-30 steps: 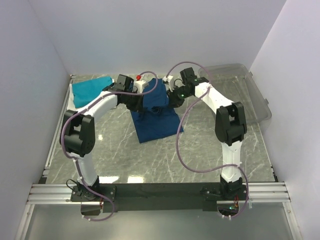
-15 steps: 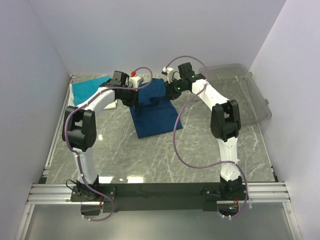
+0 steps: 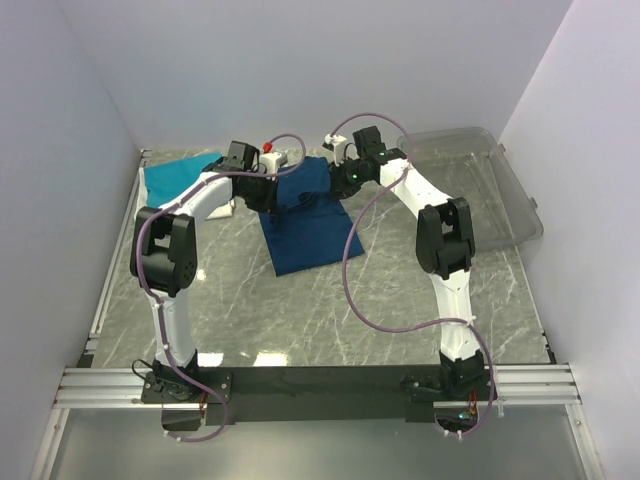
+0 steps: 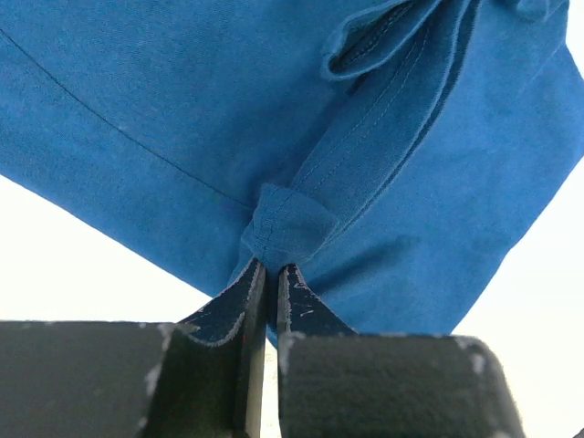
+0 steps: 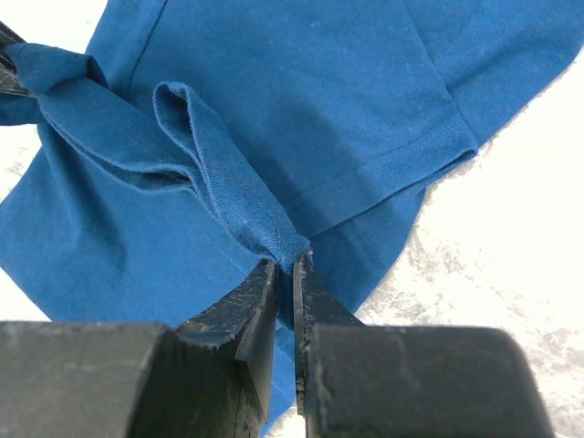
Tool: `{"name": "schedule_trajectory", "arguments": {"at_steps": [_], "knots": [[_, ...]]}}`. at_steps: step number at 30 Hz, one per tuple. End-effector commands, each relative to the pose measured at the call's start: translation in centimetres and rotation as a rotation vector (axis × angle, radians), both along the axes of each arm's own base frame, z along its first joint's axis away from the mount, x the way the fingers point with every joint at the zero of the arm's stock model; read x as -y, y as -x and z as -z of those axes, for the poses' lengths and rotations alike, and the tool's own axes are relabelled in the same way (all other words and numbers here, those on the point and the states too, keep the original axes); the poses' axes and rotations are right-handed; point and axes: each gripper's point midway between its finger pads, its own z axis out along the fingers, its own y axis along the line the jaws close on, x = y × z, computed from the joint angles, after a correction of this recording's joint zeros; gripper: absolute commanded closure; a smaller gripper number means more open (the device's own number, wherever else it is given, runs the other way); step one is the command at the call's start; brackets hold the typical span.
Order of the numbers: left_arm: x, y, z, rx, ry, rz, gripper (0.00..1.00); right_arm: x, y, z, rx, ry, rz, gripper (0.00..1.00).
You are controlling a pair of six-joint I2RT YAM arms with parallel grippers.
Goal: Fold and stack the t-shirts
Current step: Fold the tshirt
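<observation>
The navy blue t-shirt (image 3: 312, 220) lies at the far middle of the table, its near part flat and its far edge lifted. My left gripper (image 3: 268, 198) is shut on a bunched fold of that shirt (image 4: 287, 219) at its far left. My right gripper (image 3: 340, 182) is shut on another fold of its hem (image 5: 265, 233) at the far right. The cloth stretches between the two grippers. A sleeve (image 5: 429, 119) shows in the right wrist view. A folded teal t-shirt (image 3: 178, 178) lies at the far left. A white folded cloth shows under it. No chest print shows.
A clear plastic bin (image 3: 480, 180) stands at the far right against the wall. Walls close the table on the left, back and right. The grey marble tabletop (image 3: 330, 320) lies between the shirt and the arm bases.
Both grippers have carried the shirt's held edge toward the far wall, so the shirt lies further back and the part beyond the grippers shows shorter. Both stay shut on the cloth.
</observation>
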Motion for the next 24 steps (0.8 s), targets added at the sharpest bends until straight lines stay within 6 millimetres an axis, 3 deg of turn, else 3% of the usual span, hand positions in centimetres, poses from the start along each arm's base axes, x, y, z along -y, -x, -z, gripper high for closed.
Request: {"name": "schedule_trajectory", "arguments": {"at_steps": [1, 17, 19, 20, 21, 22, 23, 24], "knots": [[0.0, -1.8, -1.7, 0.071, 0.010, 0.000, 0.99, -0.9, -1.3, -2.1, 0.063, -0.023, 0.010, 1.00], [-0.7, -3.8, -0.5, 0.074, -0.026, -0.057, 0.97, -1.2, -2.4, -1.4, 0.070, -0.003, 0.039, 1.00], [-1.1, -4.3, -0.4, 0.079, -0.039, -0.088, 0.92, -1.2, -2.7, -1.2, 0.079, 0.007, 0.052, 0.93], [-1.4, -4.6, -0.2, 0.082, -0.052, -0.112, 0.78, -1.4, -2.9, -1.3, 0.080, 0.004, 0.069, 0.89], [-1.8, -5.1, -0.2, 0.090, -0.064, -0.152, 0.69, -1.3, -3.4, -1.3, 0.084, 0.012, 0.106, 0.67], [-2.2, -6.1, -0.8, 0.109, -0.060, -0.238, 0.60, -1.0, -4.0, -1.4, 0.087, 0.015, 0.156, 0.57], [-2.4, -6.8, -1.5, 0.132, -0.056, -0.277, 0.42, -1.0, -5.0, -2.1, 0.096, 0.008, 0.218, 0.51], [-2.6, -7.4, -2.2, 0.148, -0.044, -0.338, 0.37, -0.9, -5.4, -2.5, 0.102, 0.006, 0.251, 0.40]]}}
